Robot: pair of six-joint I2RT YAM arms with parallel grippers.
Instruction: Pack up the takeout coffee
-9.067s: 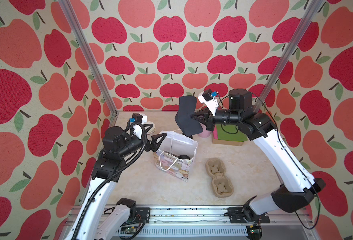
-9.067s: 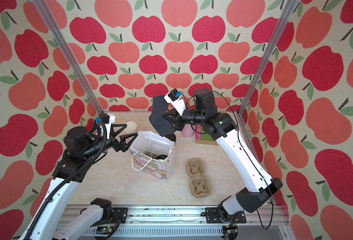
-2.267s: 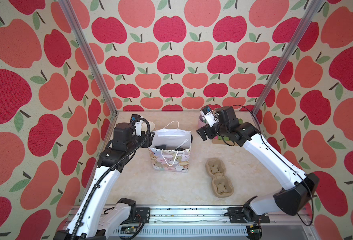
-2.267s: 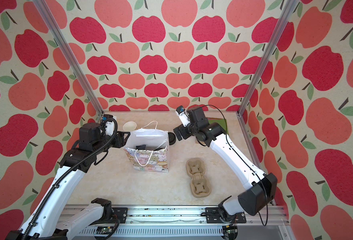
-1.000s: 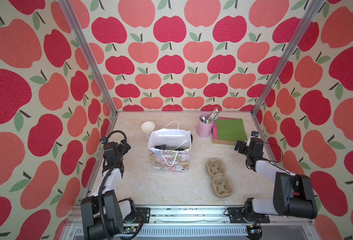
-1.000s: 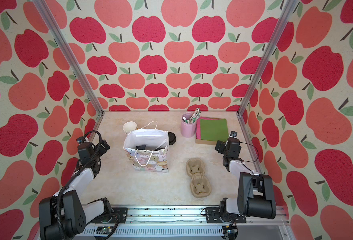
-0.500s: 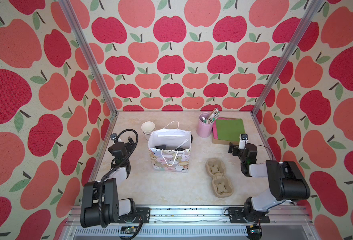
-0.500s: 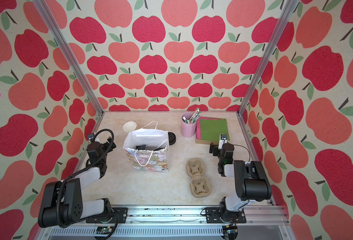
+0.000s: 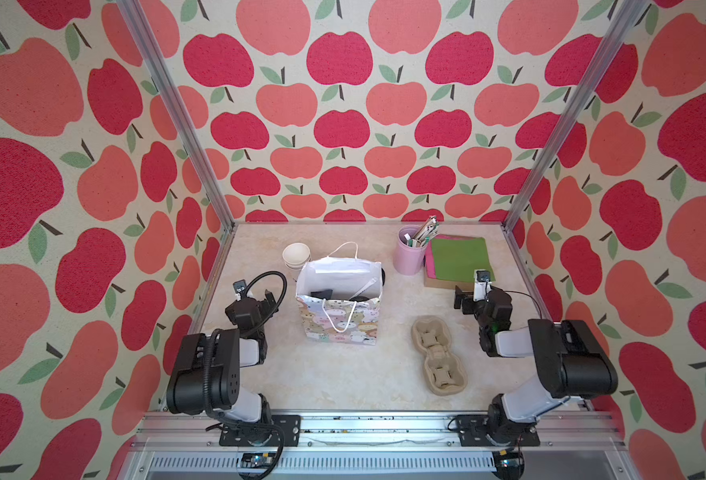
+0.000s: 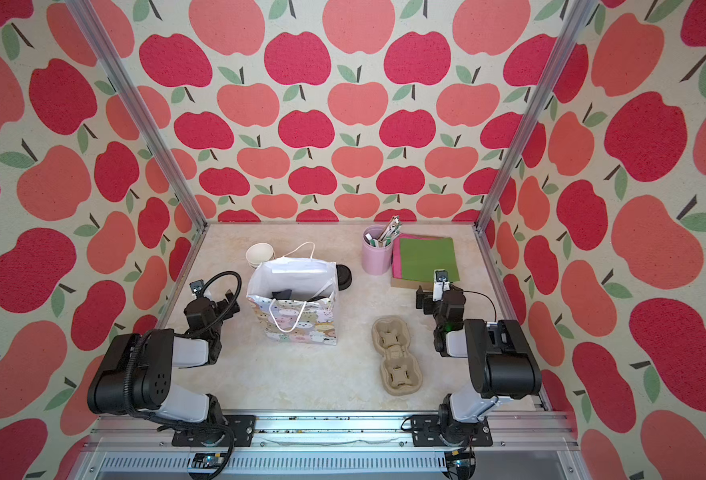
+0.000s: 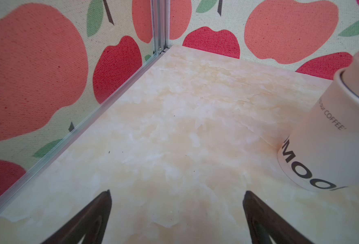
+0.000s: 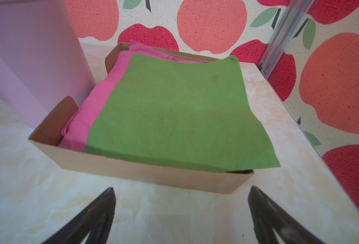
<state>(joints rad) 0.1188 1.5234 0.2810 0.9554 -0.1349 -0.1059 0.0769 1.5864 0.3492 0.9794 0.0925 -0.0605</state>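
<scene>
Left gripper (image 11: 177,193): jaws spread wide, nothing between them, low over bare desk (image 11: 174,126) by the left wall. Right gripper (image 12: 181,188): also spread wide and empty, pointing at the cardboard box (image 12: 144,172), not touching it. A green sheet (image 12: 174,109) lies on top of pink sheets (image 12: 96,101) in that box. The pink cup (image 9: 409,259) with sticks stands just beside the box at the back.

In both top views my arms are folded low near the front rail, one on either side of the gift bag (image 9: 343,328), apart from it. The bag stands upright mid desk, mouth open.

Takeout coffee: I can't pick out the cup. Inside the bag there are only dark shapes (image 9: 322,293); can't tell what they are. A round black lid (image 10: 344,276) sits on the desk just behind the bag's far right corner, partly hidden by it.

Stack of white cups (image 9: 296,254) by the bag's far left corner; the left wrist view shows black lettering on the outer cup. Pulp cup carrier (image 9: 438,353) lies flat right of the bag, near my right arm.
</scene>
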